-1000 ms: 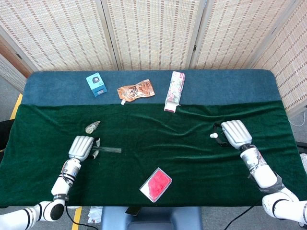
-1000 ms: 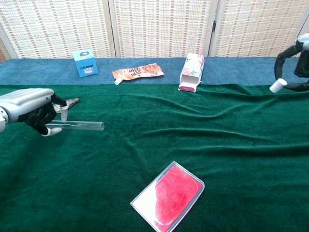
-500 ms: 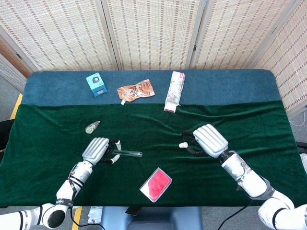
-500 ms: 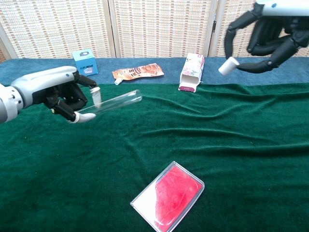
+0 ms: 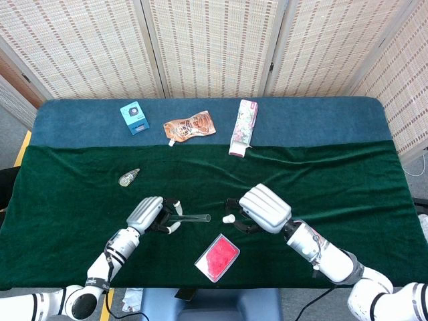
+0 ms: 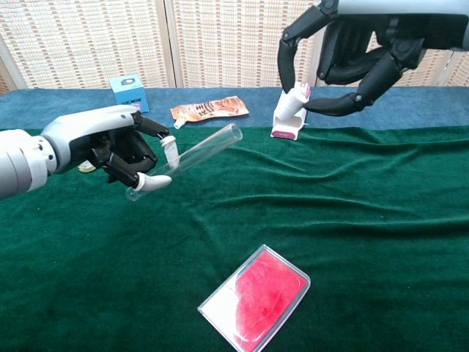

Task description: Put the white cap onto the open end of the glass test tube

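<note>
My left hand holds the glass test tube near its closed end, above the green cloth. The tube's open end points right and upward toward my right hand. My right hand pinches the small white cap between thumb and a finger. A short gap separates the cap from the tube's open end; the two are apart in both views.
A red-and-white flat packet lies on the green cloth below the hands. A blue box, an orange pouch and a pink carton lie at the back. A small clear item lies left.
Both hands rose and moved toward each other. The left hand carried the tube right and tilted it upward; the right hand brought the cap left, close to the tube's open end.
</note>
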